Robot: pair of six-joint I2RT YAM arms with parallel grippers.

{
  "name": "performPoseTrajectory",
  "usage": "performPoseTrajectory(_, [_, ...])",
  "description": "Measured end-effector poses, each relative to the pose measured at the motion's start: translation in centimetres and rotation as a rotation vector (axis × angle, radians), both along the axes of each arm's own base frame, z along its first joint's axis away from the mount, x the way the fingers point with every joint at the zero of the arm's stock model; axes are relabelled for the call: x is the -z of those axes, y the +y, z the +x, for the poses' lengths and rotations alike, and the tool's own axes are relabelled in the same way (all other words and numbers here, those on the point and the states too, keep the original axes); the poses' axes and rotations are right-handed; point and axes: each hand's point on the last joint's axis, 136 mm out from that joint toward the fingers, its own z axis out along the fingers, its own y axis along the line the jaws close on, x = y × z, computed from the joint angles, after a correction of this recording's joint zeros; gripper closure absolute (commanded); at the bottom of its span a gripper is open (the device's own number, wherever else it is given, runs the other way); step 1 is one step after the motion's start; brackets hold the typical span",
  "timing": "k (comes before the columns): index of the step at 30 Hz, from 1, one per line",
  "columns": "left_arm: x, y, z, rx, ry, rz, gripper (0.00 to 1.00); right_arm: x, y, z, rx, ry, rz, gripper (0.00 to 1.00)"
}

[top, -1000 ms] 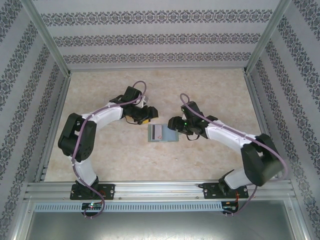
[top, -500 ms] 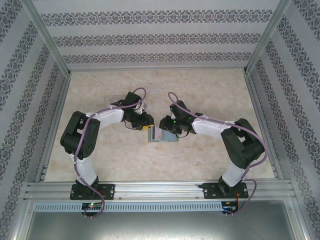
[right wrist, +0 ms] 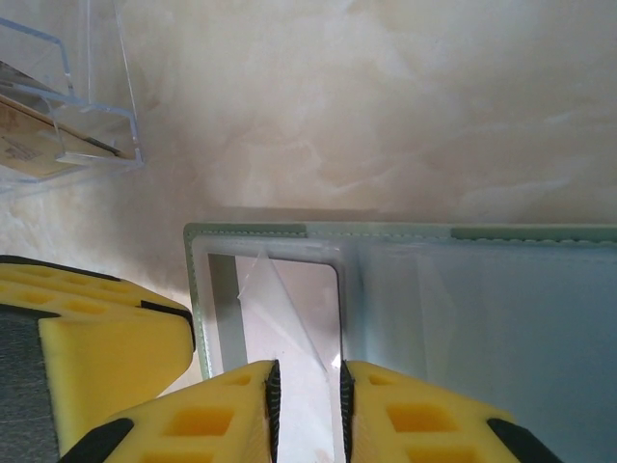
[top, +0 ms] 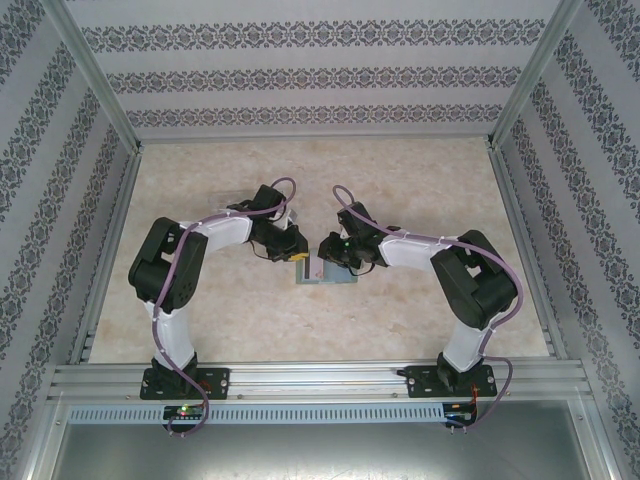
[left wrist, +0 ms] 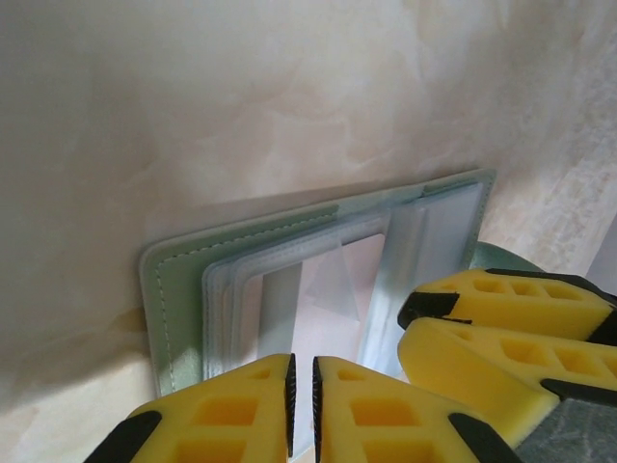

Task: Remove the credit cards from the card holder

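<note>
1. Seen from above, the pale green card holder (top: 322, 270) lies opened flat on the marbled tabletop (top: 430, 180), midway between the two arms. Both grippers meet over its far side.
2. The left gripper (left wrist: 301, 395) is closed to a thin slit above the holder's clear inner pockets (left wrist: 241, 309). Whether it pinches a pocket edge cannot be told.
3. The right gripper (right wrist: 308, 371) has its jaws slightly apart, astride the window where a whitish card (right wrist: 294, 318) seems to sit. A grip cannot be confirmed.
4. The step in hand looks like steadying the holder with one gripper while the other draws a card out.
5. To do it well, pinch the card alone, not the clear sleeve, and pull flat along the pocket's opening.
6. Press the soft holder down so it neither lifts nor folds.
7. The grippers sit just beside each other, so move slowly to avoid knocking fingers.
8. A clear tray (right wrist: 67, 96) stands near the holder's corner.
</note>
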Motion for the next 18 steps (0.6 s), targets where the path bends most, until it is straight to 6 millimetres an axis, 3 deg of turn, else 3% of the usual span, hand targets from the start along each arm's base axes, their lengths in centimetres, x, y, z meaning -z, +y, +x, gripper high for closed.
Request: performPoseTrajectory(18, [1.1,0.2,-0.4,-0.001,0.035,0.017,0.87,1.2,0.2,0.0,-0.007,0.018,0.0,0.79])
